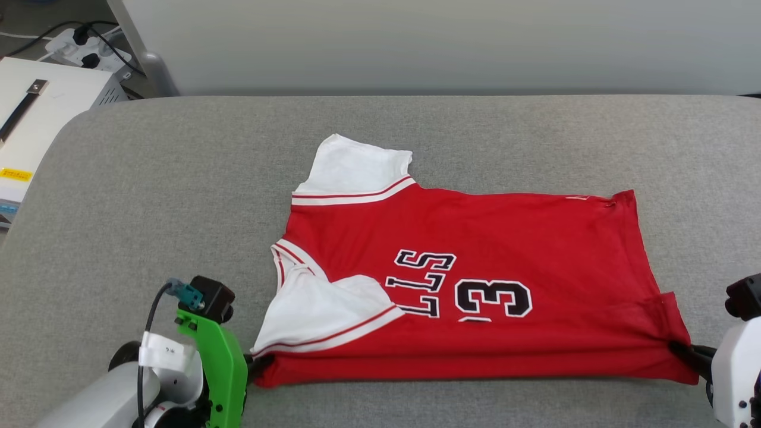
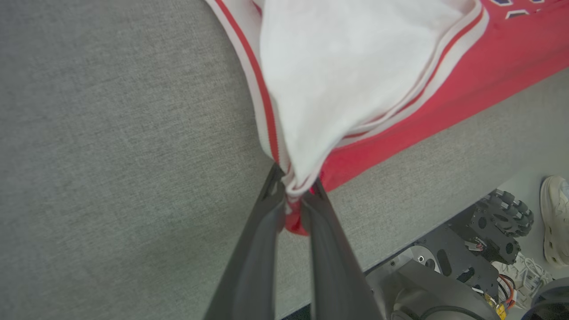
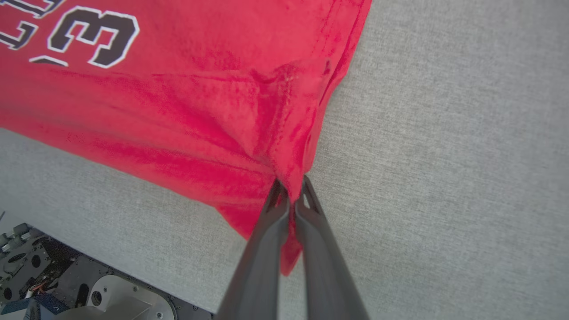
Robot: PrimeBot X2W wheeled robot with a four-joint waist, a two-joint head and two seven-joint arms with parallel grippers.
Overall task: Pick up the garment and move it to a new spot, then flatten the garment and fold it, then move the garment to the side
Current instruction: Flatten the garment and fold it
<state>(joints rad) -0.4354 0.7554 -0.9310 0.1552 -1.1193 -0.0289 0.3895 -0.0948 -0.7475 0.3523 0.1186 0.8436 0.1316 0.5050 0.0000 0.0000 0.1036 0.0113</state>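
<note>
Red-and-white garment (image 1: 475, 285), a jersey, lies on the grey upholstered table (image 1: 148, 196). It appears folded once lengthwise, and its doubled near edge is stretched between the two grippers.

Left gripper (image 2: 293, 186), at 7 o'clock in the head view: jaws closed on the collar-end corner, pinching red body cloth together with the striped trim of the near sleeve (image 1: 321, 315).

Right gripper (image 3: 291, 186), at 4 o'clock: jaws closed on the hem-end corner, where creases gather toward the fingers.

Gripping one edge at its two ends keeps it taut and straight. That is probably why the grips sit there, since a further fold or the move aside could then carry the cloth without it collapsing.

The garment sits slightly toward 4 o'clock of the table's centre, collar end at 9 o'clock and hem at 3 o'clock, with cut-off lettering (image 1: 425, 282) showing. The far sleeve (image 1: 357, 166) lies flat toward 11 o'clock.

Beyond the table, at 10 o'clock, are a white equipment box (image 1: 35, 113) and a power strip (image 1: 83, 47).
</note>
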